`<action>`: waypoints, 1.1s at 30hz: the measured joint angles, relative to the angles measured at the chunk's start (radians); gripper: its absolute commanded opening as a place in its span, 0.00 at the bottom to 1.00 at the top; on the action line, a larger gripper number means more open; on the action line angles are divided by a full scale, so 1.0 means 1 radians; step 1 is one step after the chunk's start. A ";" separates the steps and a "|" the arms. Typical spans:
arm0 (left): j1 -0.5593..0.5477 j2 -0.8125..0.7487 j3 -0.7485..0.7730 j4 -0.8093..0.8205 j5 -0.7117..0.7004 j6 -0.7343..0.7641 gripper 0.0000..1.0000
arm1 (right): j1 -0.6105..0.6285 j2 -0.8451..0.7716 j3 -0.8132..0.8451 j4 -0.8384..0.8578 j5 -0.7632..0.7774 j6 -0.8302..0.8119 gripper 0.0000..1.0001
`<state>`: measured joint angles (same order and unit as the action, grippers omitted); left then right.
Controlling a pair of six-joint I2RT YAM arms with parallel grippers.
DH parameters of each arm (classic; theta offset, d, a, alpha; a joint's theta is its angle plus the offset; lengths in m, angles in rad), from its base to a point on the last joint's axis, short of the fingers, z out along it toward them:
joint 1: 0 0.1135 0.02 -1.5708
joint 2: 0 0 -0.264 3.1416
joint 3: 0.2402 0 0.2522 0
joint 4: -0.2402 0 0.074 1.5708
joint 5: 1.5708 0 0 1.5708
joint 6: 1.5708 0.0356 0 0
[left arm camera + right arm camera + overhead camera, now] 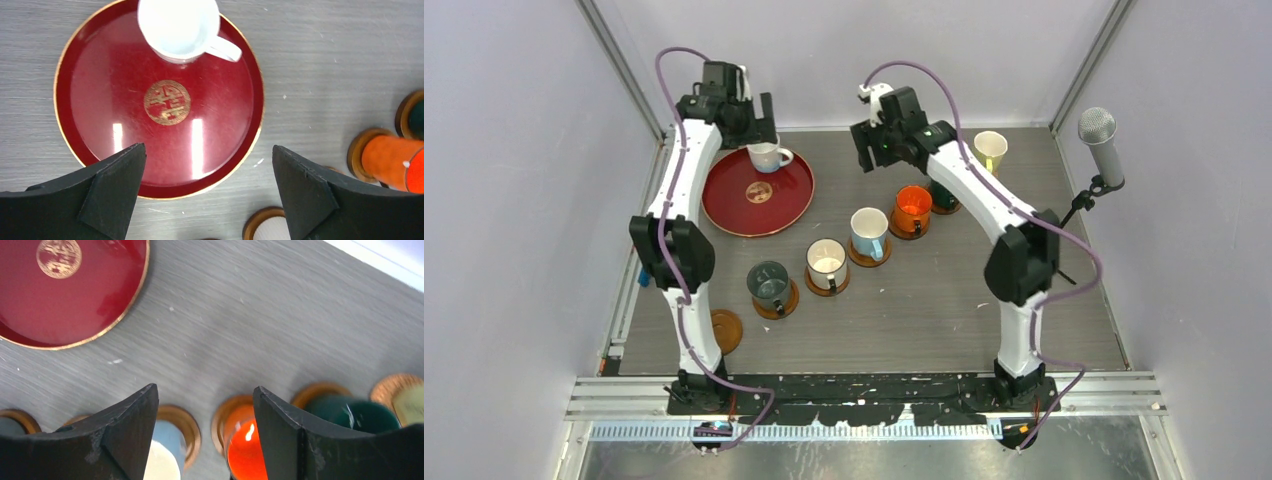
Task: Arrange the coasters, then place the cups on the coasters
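The left tool (207, 152) hangs wide open and empty above the large round red lacquered tray (100, 90). The white handled ceramic mug (177, 25) stands at the tray's edge, at the top of the left wrist view, with its handle pointing to frame right. In the overhead view a bare round brown wooden coaster (725, 330) lies at lower left on the grey table (944, 320), well apart from the tray. The row of other mugs (826, 262) runs diagonally through the middle, each on a coaster. The right tool (205, 392) is wide and empty too, over bare table behind the orange mug (245, 450).

The step in hand looks like fetching the white mug. To do it well, centre the mug's wall between the fingers, keep off the handle, and lift straight up clear of the tray's lip. Then set it squarely on the bare coaster.
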<state>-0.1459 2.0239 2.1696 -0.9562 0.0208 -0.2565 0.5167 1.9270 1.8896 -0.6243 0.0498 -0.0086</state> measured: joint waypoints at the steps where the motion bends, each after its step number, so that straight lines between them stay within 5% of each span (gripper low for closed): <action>1: 0.023 0.023 0.031 -0.002 0.015 -0.002 1.00 | 0.000 0.043 0.048 -0.003 -0.022 -0.012 0.73; 6: 0.124 0.043 0.025 -0.018 0.067 -0.002 1.00 | 0.000 0.343 0.418 -0.047 -0.150 -0.063 0.73; 10: 0.196 -0.021 -0.119 -0.006 0.087 -0.001 1.00 | 0.006 0.543 0.634 -0.023 -0.224 -0.087 0.73; 19: 0.251 -0.214 -0.367 -0.005 0.087 0.009 1.00 | 0.050 0.740 0.673 0.218 -0.301 -0.121 0.73; 33: 0.264 -0.242 -0.377 -0.008 0.089 0.025 1.00 | 0.105 0.909 0.772 0.594 -0.306 -0.117 0.71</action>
<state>0.1184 1.7817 1.7931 -0.9646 0.1101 -0.2314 0.6216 2.8357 2.6621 -0.0303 -0.2562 -0.1257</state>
